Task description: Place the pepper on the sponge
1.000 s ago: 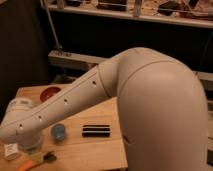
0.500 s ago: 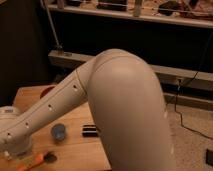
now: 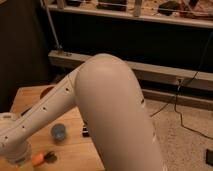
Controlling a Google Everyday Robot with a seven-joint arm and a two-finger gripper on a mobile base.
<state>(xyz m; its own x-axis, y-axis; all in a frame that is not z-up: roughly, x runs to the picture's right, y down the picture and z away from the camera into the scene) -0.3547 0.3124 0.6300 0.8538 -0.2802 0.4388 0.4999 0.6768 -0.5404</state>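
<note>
The pepper (image 3: 40, 158) lies on the wooden table (image 3: 30, 96) near its front edge, orange with a dark stem end pointing right. My gripper (image 3: 19, 155) hangs at the lower left corner, just left of the pepper and low over the table. My big white arm (image 3: 110, 115) fills the middle of the view and hides much of the tabletop. The sponge is mostly hidden by my arm.
A round light-blue cup (image 3: 59, 132) stands on the table right of the arm's forearm. The dark flat sponge (image 3: 85, 132) peeks out beside the elbow. A red-orange bowl (image 3: 47, 92) shows behind the forearm. A metal rack and cables are behind, over a speckled floor.
The arm's elbow has swung further across the view, covering more of the table. The gripper sits lower at the left, close beside the pepper, which stays on the table.
</note>
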